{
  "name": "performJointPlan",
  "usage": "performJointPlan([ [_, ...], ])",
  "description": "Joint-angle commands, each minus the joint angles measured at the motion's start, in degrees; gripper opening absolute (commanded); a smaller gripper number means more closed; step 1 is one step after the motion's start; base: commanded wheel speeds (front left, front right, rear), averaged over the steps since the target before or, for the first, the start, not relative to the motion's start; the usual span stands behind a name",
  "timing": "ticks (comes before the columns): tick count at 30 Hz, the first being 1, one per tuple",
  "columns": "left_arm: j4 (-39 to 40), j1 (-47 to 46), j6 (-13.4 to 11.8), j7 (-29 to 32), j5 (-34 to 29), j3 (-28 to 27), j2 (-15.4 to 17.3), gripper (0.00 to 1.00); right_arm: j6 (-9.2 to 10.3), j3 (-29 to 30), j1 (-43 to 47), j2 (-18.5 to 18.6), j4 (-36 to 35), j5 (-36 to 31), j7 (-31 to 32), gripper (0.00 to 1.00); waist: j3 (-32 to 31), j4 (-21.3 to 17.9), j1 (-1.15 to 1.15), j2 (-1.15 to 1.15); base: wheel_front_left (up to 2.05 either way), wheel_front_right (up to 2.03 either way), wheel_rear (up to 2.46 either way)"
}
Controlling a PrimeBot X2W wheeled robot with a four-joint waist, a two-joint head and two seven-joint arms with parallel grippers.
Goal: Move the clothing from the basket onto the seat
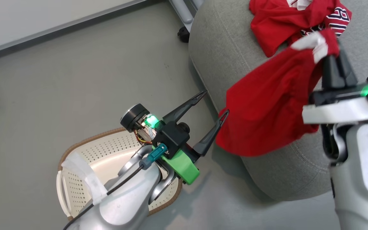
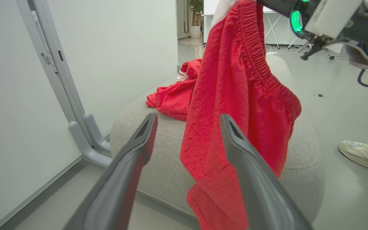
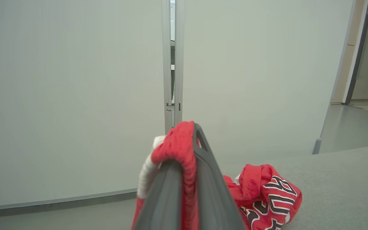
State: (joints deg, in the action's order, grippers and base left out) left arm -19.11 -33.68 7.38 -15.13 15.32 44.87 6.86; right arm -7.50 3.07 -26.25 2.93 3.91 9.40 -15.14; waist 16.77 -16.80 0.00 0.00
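The red shorts (image 1: 267, 105) hang from my right gripper (image 1: 332, 57), which is shut on their waistband (image 3: 179, 150) above the grey seat (image 1: 222, 48). Their lower part drapes over the seat's front edge. The red jersey (image 1: 286, 19) with navy-and-white lettering lies crumpled on the seat behind them, and it also shows in the right wrist view (image 3: 267, 195). My left gripper (image 1: 216, 103) is open, empty, its fingers pointing at the hanging shorts (image 2: 235, 105) just short of the cloth. The cream basket (image 1: 75, 166) sits on the floor under my left arm, and no red cloth shows in it.
A grey metal frame leg (image 2: 85, 134) stands by the white wall left of the seat. A small dark caster (image 1: 182, 33) sits on the floor near the seat's far corner. A person's white shoe (image 2: 363, 153) rests on the floor to the right of the seat.
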Motion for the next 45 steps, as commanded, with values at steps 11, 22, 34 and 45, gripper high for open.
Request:
performJointPlan([
  [11, 0.24, -4.25, 0.09, 0.03, -1.34, 0.55, 1.39, 1.0, 0.02, 7.58, -20.44, 5.44, -0.06, -1.15, 0.0, 0.0, 8.97, 1.61, 0.0, 0.0, 0.0, 0.0, 0.0],
  [22, 0.97, -9.08, 0.11, 0.16, -2.62, 1.44, 2.67, 1.0, 0.03, 13.63, -42.92, 18.36, 10.73, -1.58, -0.01, 0.0, 17.68, 2.35, 0.0, 0.0, 0.0, 0.0, 0.0],
  [34, 2.25, -10.98, -0.22, 0.35, -3.01, 1.65, 4.28, 1.0, 0.03, 13.7, -49.45, 24.96, 24.39, -2.51, 0.01, 0.0, 21.53, 1.9, 0.0, 0.0, 0.0, 0.0, 0.0],
  [45, 3.41, -12.55, -0.69, 0.84, -3.1, 1.93, 4.84, 1.0, 0.03, 16.97, -35.94, 18.91, 30.94, -1.43, 0.0, 0.0, 23.78, 2.75, 0.0, 0.0, 0.0, 0.0, 0.0],
])
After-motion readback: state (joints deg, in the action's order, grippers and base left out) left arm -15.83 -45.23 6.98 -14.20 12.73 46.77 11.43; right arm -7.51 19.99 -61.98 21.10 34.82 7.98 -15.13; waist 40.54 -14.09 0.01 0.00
